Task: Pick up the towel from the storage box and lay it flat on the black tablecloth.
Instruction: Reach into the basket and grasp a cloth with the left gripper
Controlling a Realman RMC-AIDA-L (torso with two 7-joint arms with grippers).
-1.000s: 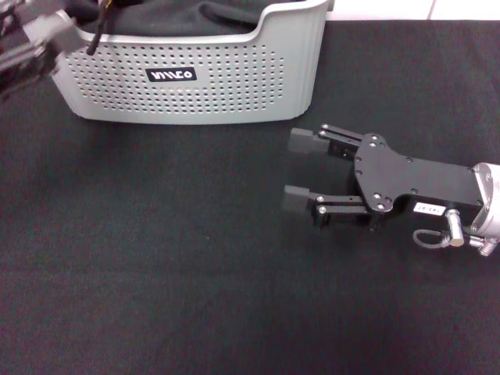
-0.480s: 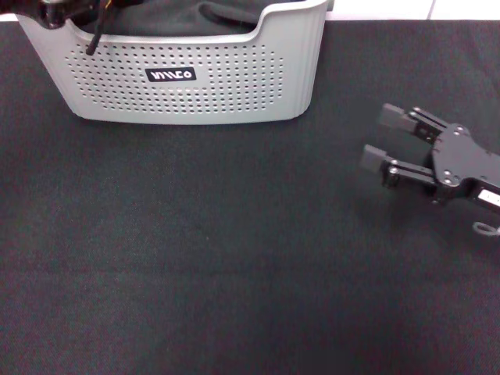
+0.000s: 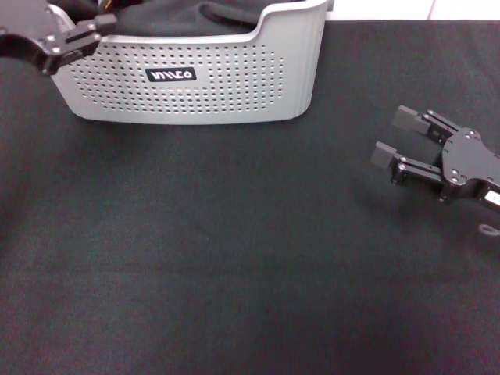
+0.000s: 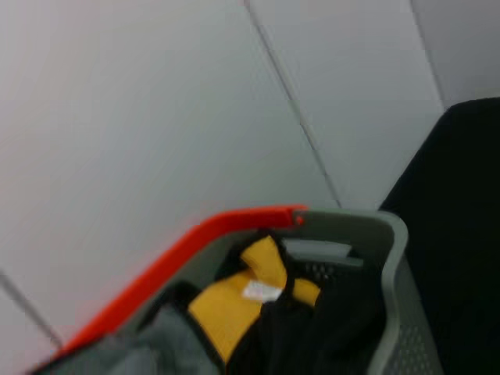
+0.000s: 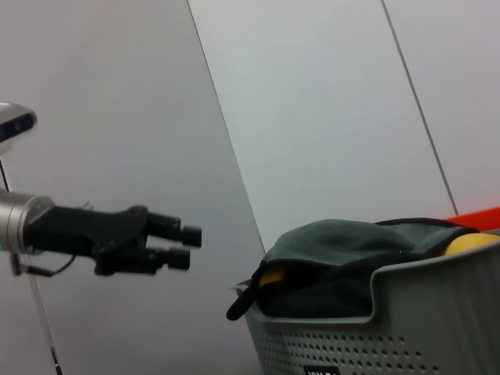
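Moved: right gripper (image 3: 393, 137) retreated to 3 o'clock, fingers apart; left gripper (image 3: 100, 26), fingers nearly together, reached the perforated grey plastic storage box (image 3: 195, 82).
Risk: grabbing the dark grey cloth (image 5: 355, 262) covering the yellow plush towel (image 4: 226, 301).

Yellow towel (image 4: 226, 308) bunched inside grey storage box (image 3: 203, 90).

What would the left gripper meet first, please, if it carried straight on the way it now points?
Probably the dark cloth heaped in the storage box: the left gripper points across the box's left rim, though its height above the cloth is unclear.
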